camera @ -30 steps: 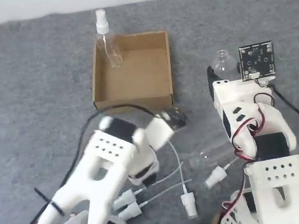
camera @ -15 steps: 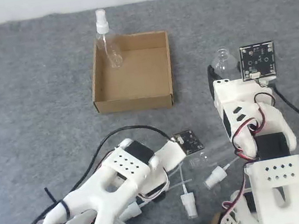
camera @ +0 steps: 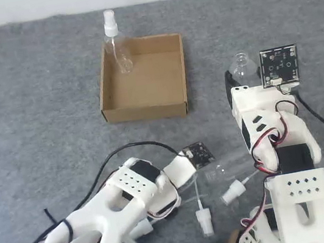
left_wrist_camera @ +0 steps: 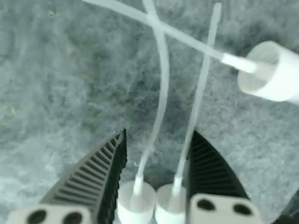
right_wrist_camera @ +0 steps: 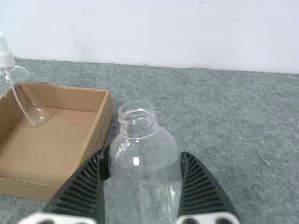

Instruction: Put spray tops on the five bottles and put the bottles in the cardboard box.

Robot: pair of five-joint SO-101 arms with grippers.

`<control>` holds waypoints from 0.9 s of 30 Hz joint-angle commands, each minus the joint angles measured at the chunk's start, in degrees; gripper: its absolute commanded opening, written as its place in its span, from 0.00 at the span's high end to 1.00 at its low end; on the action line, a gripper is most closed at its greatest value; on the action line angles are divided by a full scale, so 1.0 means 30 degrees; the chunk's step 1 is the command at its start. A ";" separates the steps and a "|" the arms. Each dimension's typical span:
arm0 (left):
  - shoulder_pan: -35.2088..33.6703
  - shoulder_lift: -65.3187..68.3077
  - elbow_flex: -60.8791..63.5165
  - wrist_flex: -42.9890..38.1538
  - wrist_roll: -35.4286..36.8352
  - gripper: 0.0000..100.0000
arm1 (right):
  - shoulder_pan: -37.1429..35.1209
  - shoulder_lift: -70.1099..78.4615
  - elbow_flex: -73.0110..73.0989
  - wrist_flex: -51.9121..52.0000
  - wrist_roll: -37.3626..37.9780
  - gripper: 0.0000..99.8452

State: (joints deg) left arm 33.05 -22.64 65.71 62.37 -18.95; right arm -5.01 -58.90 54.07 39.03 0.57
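Left gripper (left_wrist_camera: 158, 140): jaws wide, straddling a pair of spray tops (left_wrist_camera: 138, 201) lying side by side on the grey mat (camera: 33, 86), with their dip tubes running out between the jaws. Another spray top (left_wrist_camera: 273, 70) lies just past them, its tube crossing theirs. Cardboard box (camera: 145, 110) at 12 o'clock on the mat, capped bottle (camera: 119, 51) leaning in its 11 o'clock corner. Empty bottle (camera: 226, 168) lies flat at 3 o'clock of the left wrist. Right gripper (right_wrist_camera: 142, 161), at 3 o'clock of the box, is clamped on an upright open-neck bottle (right_wrist_camera: 137, 122).
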 commanded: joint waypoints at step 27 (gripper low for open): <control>-0.5949 -0.0850 -0.6432 0.3810 0.0176 0.99 | 0.0132 -0.0601 -0.0440 -0.0366 0.0176 0.99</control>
State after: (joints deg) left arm 20.92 -22.99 52.62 72.22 -18.68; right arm -5.01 -58.90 54.07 39.03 0.57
